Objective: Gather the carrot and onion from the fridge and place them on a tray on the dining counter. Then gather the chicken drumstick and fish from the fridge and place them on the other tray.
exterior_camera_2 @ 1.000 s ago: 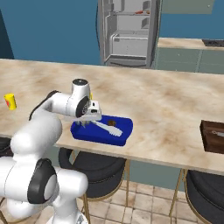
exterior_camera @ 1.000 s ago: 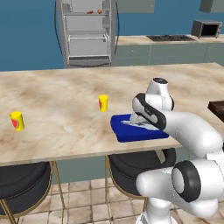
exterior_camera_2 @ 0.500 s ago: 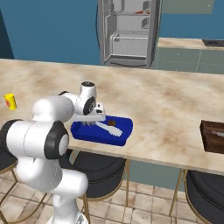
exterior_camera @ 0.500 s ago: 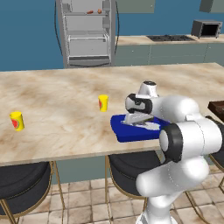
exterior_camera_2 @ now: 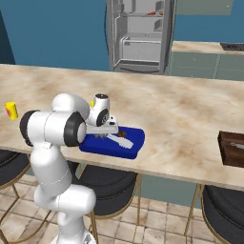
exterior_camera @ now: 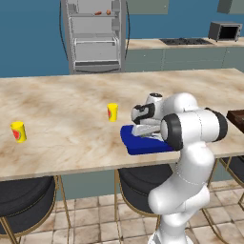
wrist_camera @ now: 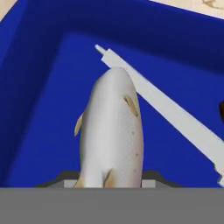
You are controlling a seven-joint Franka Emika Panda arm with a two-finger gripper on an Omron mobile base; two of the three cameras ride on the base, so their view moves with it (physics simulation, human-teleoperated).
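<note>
Two yellow cups (exterior_camera: 18, 131) (exterior_camera: 112, 112) stand on the marble bench (exterior_camera: 62, 119) at nine o'clock of the blue rectangular tray (exterior_camera: 143, 144). Over the last second the white arm has folded in tighter over that tray, bringing the gripper (exterior_camera: 144, 128) down low inside it; I judge the fish delivery is at its last step, with only the release left. In the hand view the pale silver fish (wrist_camera: 111, 131) sits between the gripper's tips, clamped around its middle, its nose pointing to twelve o'clock over the tray floor. At three o'clock a dark edge (wrist_camera: 221, 111) may be the drumstick.
</note>
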